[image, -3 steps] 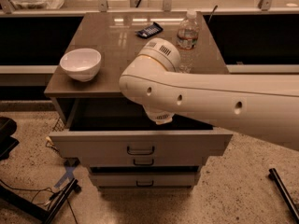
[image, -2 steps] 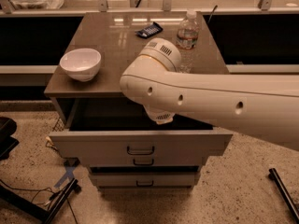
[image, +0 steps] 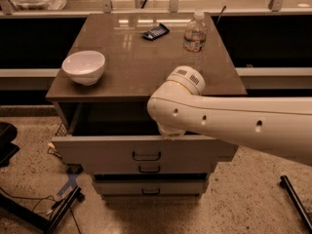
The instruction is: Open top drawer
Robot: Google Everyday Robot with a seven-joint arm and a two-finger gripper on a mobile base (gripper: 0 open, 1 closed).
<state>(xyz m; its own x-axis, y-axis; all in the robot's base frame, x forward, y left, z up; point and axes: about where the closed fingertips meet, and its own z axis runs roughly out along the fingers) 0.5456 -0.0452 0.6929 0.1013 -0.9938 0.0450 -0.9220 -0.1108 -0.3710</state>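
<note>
- The top drawer (image: 97, 150) is pulled well out from under the bench (image: 131, 57). Its pale grey front stands forward of the two drawers below, and its inside lies in dark shadow.
- A small dark bar handle (image: 146, 156) sits at the middle of that front.
- The white arm (image: 234, 123) reaches in from the right, crossing the bench's front right corner and the open drawer.
- The gripper (image: 170, 132) points down at the drawer's front edge, just above the handle. The arm covers the jaws, so I cannot tell whether they are wide, narrow or holding anything.
- The second drawer (image: 185, 168) and the third drawer (image: 117, 188) are narrower and shallower, each with a like handle, and both sit further back.
- On the bench a white bowl (image: 84, 67) stands near the front left corner.
- A clear water bottle (image: 194, 33) stands upright near the back right, with a small dark flat gadget (image: 155, 31) to its left, apart from it.
- A strip of blue tape (image: 68, 182) lies on the speckled floor (image: 253, 199) left of the drawers.
</note>
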